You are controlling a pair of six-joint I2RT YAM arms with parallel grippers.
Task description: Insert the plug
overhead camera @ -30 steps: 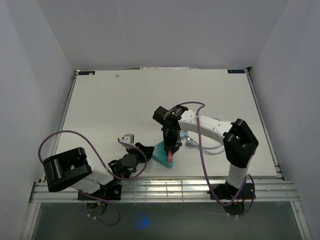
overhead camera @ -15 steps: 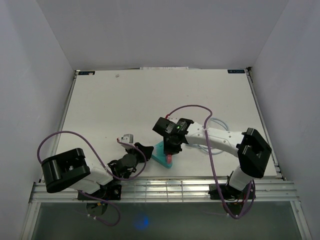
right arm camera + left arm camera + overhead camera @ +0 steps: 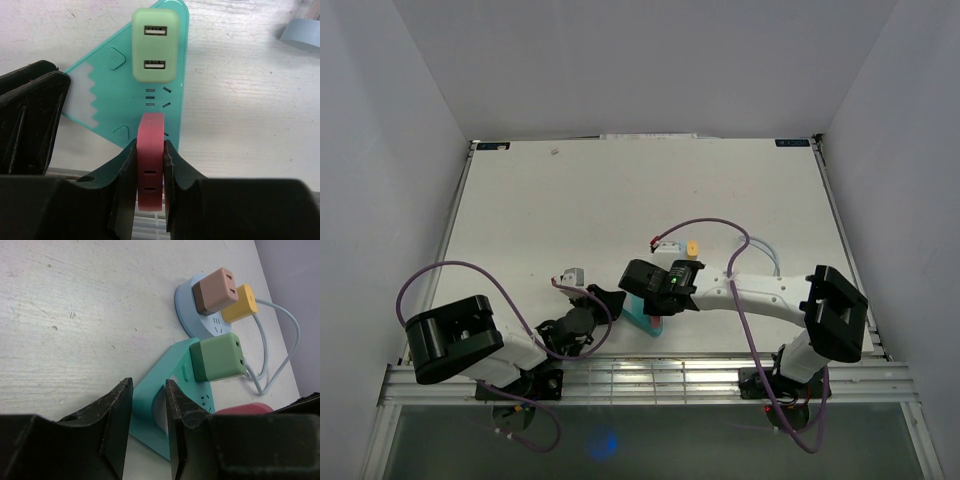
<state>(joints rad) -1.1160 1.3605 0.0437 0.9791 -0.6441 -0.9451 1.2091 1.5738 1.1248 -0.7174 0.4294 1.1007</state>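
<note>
A red plug (image 3: 150,165) is pinched upright in my right gripper (image 3: 150,145), its front end against the socket slots near the lower corner of the teal triangular power strip (image 3: 100,85). A green USB adapter (image 3: 155,45) sits plugged in further up the strip. My left gripper (image 3: 149,395) is shut on the strip's left corner (image 3: 150,410). In the top view the strip (image 3: 638,312) lies near the table's front edge between the left gripper (image 3: 610,300) and the right gripper (image 3: 657,308), with the red plug (image 3: 655,325) at its near end.
A round light-blue socket hub (image 3: 187,307) carries a brown plug (image 3: 215,290) and a yellow plug (image 3: 240,305), with a pale cable (image 3: 280,360) looping to the right. A small grey camera sits on my left wrist. A metal rail (image 3: 650,375) runs along the front edge.
My right gripper has turned with the red plug, staying over the strip's near end and uncovering the round hub. The left arm has not moved.
</note>
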